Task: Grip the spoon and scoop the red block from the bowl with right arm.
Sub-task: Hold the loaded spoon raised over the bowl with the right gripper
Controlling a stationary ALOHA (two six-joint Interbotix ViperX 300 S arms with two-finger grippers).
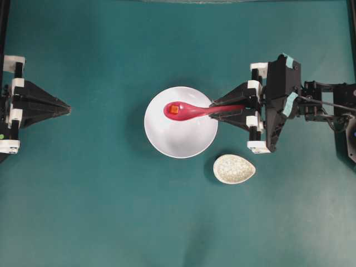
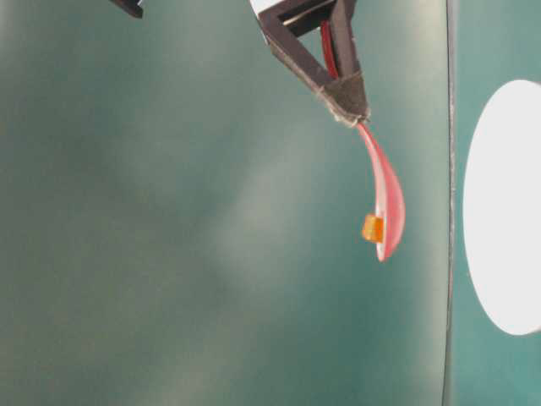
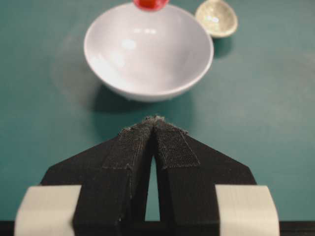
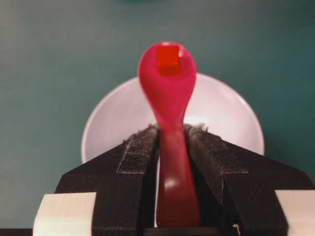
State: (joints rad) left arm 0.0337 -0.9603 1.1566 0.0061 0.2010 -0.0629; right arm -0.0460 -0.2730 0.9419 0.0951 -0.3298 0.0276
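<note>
Spoon [image 4: 168, 98] is pinched by the handle in your right gripper [image 4: 172, 142], scoop level above the bowl [image 1: 167, 139] so the red block [image 4: 168, 60] stays put; left gripper [image 3: 155, 123] sits closed.

A teal-green counter [image 1: 100, 211] fills every view, matte and evenly lit, with soft glare patches and faint shadows.

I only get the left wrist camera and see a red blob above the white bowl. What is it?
Observer: The scoop of the pink spoon, gripped by its handle in the right gripper.
Operator: Is the little block in it?
Observer: Yes, the red block sits in the scoop.
Operator: Is the spoon touching the bowl?
Observer: No, it's lifted clear above the bowl.
</note>
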